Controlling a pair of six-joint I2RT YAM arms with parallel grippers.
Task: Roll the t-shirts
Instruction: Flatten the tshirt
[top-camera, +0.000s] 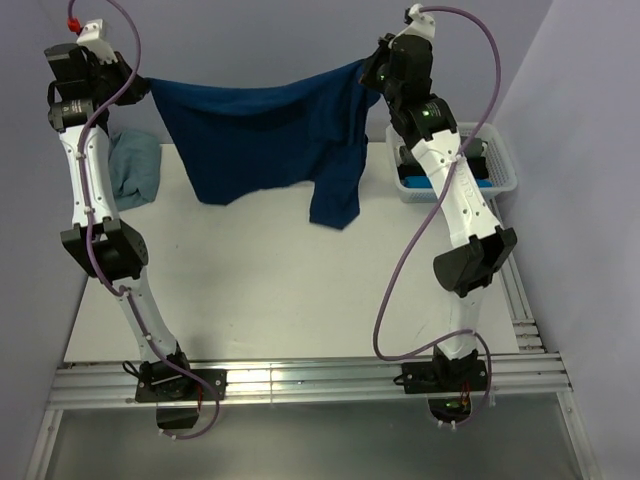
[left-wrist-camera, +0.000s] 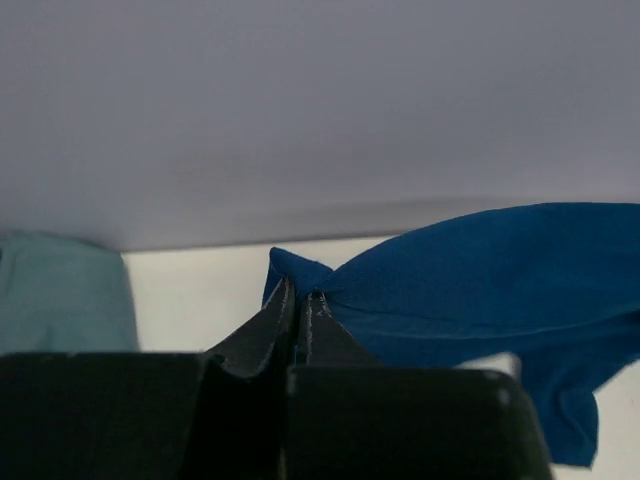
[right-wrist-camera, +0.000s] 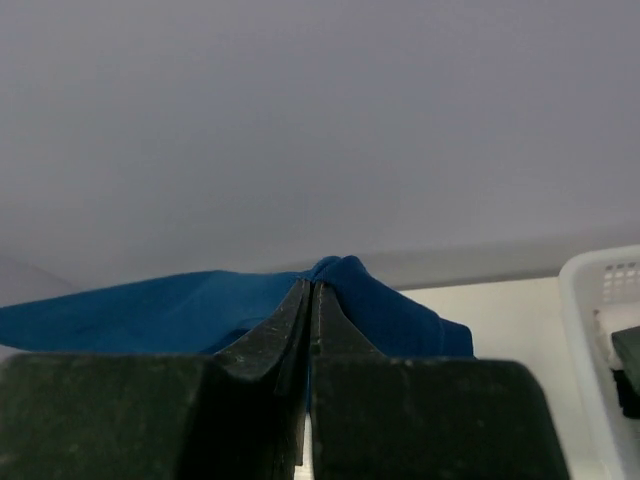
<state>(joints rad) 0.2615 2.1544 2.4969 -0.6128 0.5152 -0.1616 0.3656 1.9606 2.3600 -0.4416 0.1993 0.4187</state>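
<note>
A dark navy t-shirt (top-camera: 262, 135) hangs spread in the air above the far part of the table, held at two top corners. My left gripper (top-camera: 143, 85) is shut on its left corner; the pinched cloth shows in the left wrist view (left-wrist-camera: 300, 275). My right gripper (top-camera: 372, 72) is shut on its right corner, seen in the right wrist view (right-wrist-camera: 335, 270). One sleeve (top-camera: 335, 205) hangs lowest, at the right. A pale teal t-shirt (top-camera: 135, 165) lies bunched at the far left of the table and also shows in the left wrist view (left-wrist-camera: 60, 295).
A white lattice basket (top-camera: 500, 160) with dark and bright blue cloth stands at the far right, partly behind my right arm; its rim shows in the right wrist view (right-wrist-camera: 590, 330). The white table (top-camera: 280, 290) stretches under the hanging shirt. Walls close in behind and at both sides.
</note>
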